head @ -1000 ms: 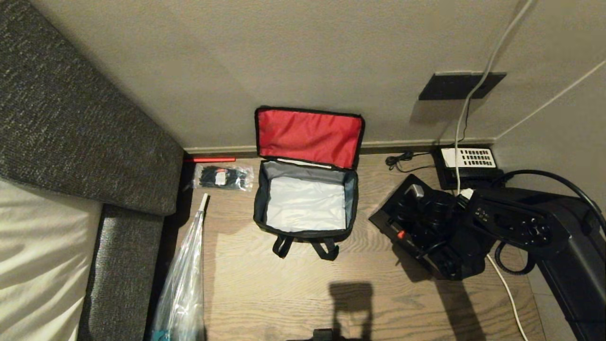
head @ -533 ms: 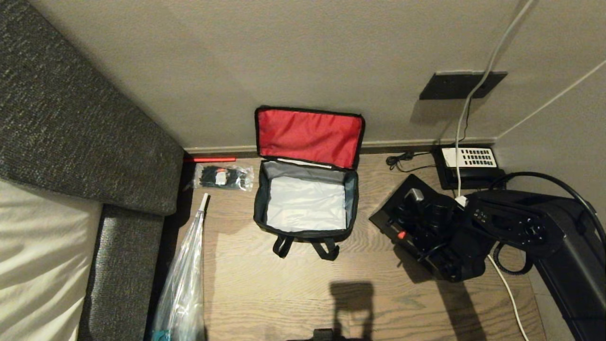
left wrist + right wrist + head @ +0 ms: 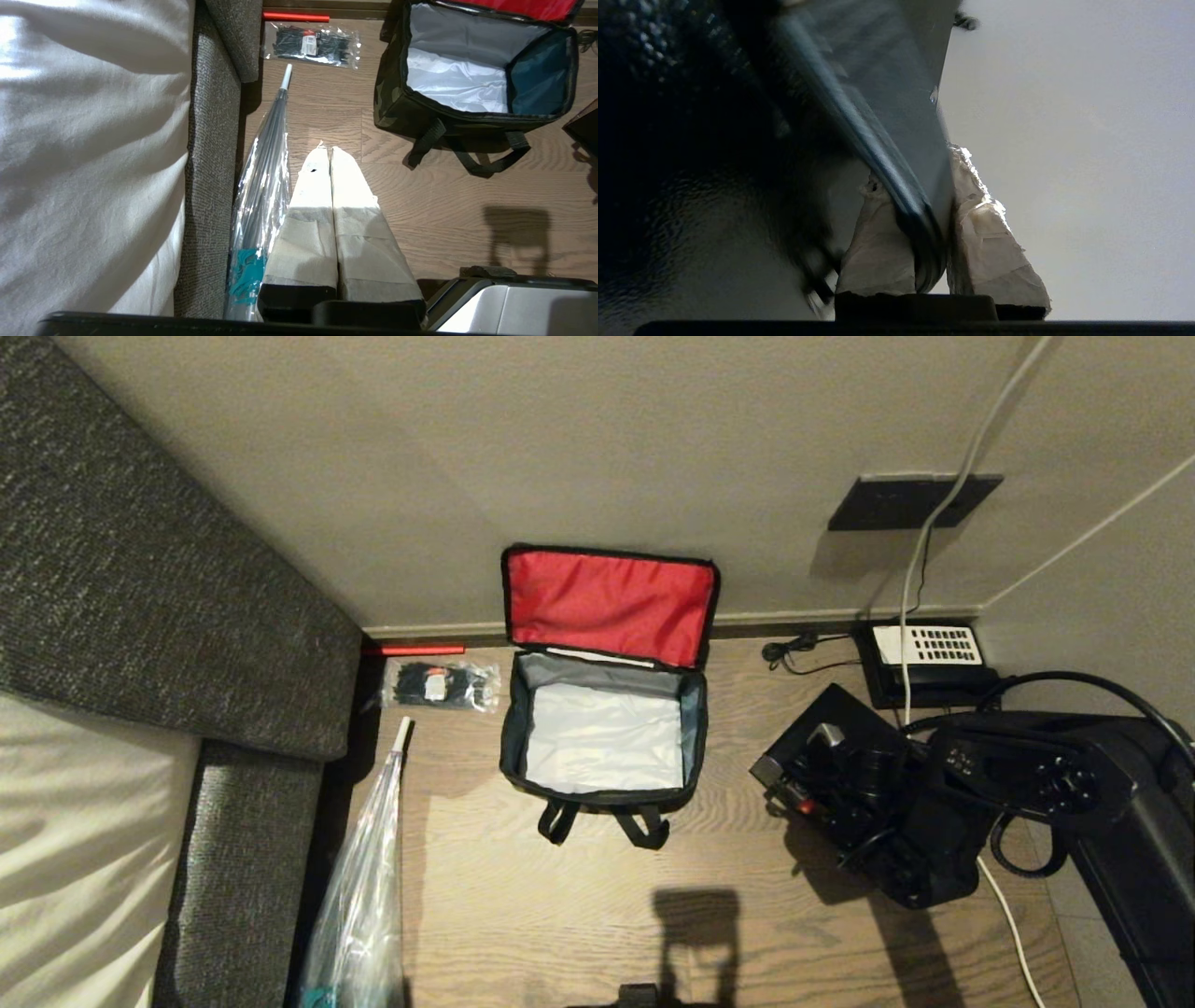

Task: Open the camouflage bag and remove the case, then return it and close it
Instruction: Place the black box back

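Jaws of the right gripper [image 3: 931,205] pinch the case's [image 3: 878,116] thin edge — flat, black, faintly speckled.

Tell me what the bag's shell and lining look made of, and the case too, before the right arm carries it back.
The camouflage bag looks like woven fabric with webbing straps. Its lid lining is matte red cloth; the inside is pale grey and faintly glossy, possibly coated or foil-like. The case looks like a thin, stiff black panel, likely plastic or coated board, with a smooth rounded edge showing between the right gripper jaws.
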Robot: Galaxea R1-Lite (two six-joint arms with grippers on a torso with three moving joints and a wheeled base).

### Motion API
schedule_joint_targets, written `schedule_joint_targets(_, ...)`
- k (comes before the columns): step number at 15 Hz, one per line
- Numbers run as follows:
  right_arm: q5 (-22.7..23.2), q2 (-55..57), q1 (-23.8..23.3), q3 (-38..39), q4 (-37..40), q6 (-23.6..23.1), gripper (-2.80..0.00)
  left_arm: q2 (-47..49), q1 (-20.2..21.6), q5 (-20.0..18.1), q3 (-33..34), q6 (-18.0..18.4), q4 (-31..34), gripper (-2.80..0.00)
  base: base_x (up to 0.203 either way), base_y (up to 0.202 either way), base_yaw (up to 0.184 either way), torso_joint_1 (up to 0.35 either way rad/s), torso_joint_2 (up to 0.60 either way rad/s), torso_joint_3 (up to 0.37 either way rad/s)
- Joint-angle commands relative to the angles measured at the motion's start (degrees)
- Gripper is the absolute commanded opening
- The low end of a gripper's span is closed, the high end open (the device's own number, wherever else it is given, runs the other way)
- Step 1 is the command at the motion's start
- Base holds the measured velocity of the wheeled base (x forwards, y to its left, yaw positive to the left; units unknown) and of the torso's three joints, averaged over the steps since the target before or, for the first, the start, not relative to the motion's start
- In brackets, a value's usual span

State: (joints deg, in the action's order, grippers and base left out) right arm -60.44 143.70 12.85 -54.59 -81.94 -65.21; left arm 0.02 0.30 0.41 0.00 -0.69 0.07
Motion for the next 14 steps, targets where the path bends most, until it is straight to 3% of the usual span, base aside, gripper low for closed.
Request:
schedule_joint_targets(1, -0.24, -5.36, 0.89, 3.01, -0.74, 0.12, -2.8, -0.11, 0.05, 0.02, 0.18, 0.0, 0.01, -2.8, 0.0, 0.0, 0.0, 0.0, 0.0, 0.0)
schedule_joint_targets(4, 0.34, -14.65, 3.18, 7.0, 0.24, 0.06, -2.8, -0.11, 0.05, 0.02, 0.18, -0.01, 0.01, -2.8, 0.0, 0.0, 0.0, 0.0, 0.0, 0.0)
schedule_joint_targets(7, 3.84, -27.18, 7.1, 10.88, 7.45, 0.89, -2.8, -0.11, 0.02, 0.02, 0.18, 0.02, 0.01, -2.8, 0.0, 0.0, 0.0, 0.0, 0.0, 0.0)
schedule_joint_targets(11, 19.27, -44.51, 9.95, 12.63, 26.18, 2.77, -2.8, -0.11, 0.03, 0.08, 0.18, -0.01, 0.01, -2.8, 0.0, 0.0, 0.0, 0.0, 0.0, 0.0)
schedule_joint_targets(14, 23.85, -49.21, 16.56, 9.54, 35.6, 6.17, -2.8, -0.11, 0.05, 0.02, 0.18, 0.08, 0.01, -2.8, 0.0, 0.0, 0.0, 0.0, 0.0, 0.0)
